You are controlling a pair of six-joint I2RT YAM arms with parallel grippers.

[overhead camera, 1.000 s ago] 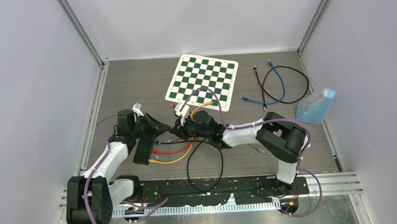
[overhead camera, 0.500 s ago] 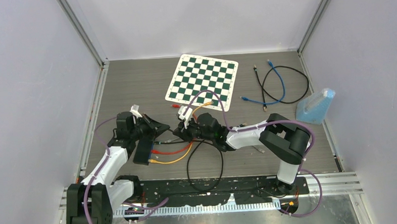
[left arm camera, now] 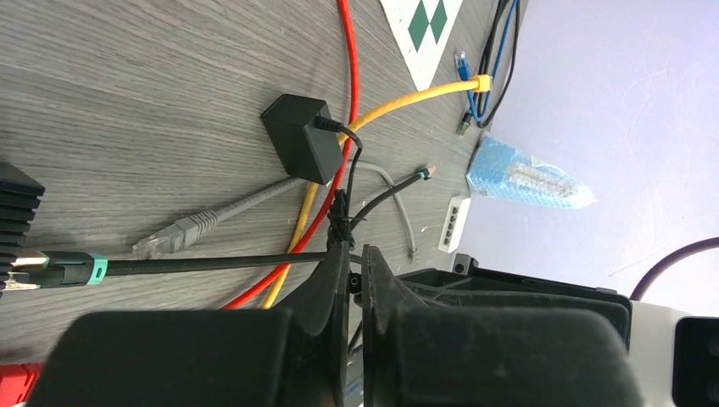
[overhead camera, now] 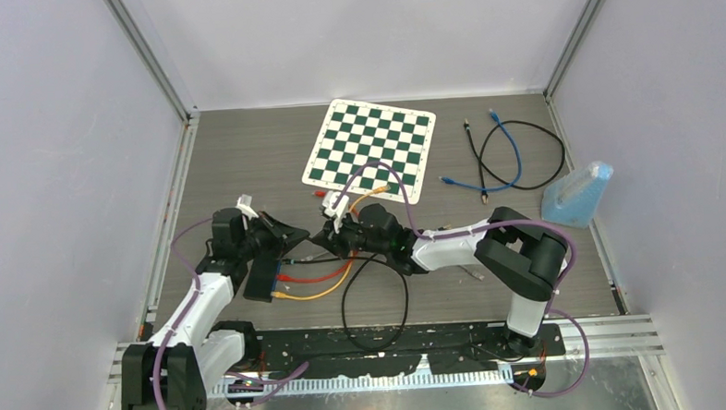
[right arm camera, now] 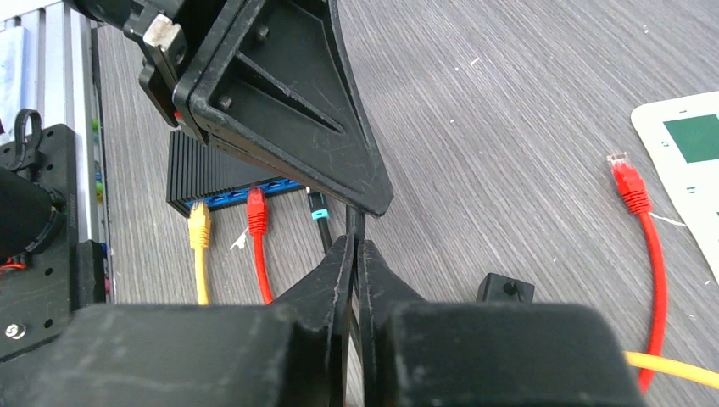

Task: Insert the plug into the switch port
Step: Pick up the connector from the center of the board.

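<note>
The black switch (overhead camera: 265,276) lies on the table under my left gripper (overhead camera: 303,233). In the right wrist view its port side (right arm camera: 220,174) faces me. A black cable's plug with a teal boot (right arm camera: 317,206) sits at a port beside the red one; how deep it sits I cannot tell. The left wrist view shows the same plug (left arm camera: 72,270) against the switch's corner (left arm camera: 17,203). My left gripper (left arm camera: 354,254) is shut, with the black cable (left arm camera: 212,264) crossing at its tips. My right gripper (right arm camera: 354,242) is shut above the table, away from the plug.
A yellow plug (right arm camera: 198,229) and a red plug (right arm camera: 257,222) sit in the switch. A black adapter block (left arm camera: 303,148), a loose grey cable (left arm camera: 182,231) and a loose red plug (right arm camera: 627,182) lie nearby. Farther off are the chessboard (overhead camera: 371,149), coiled blue and black cables (overhead camera: 505,157) and a blue bag (overhead camera: 578,196).
My left wrist has drawn slightly back toward the near left. The right gripper has shifted a little toward the switch. The switch and its cables stay in place.
</note>
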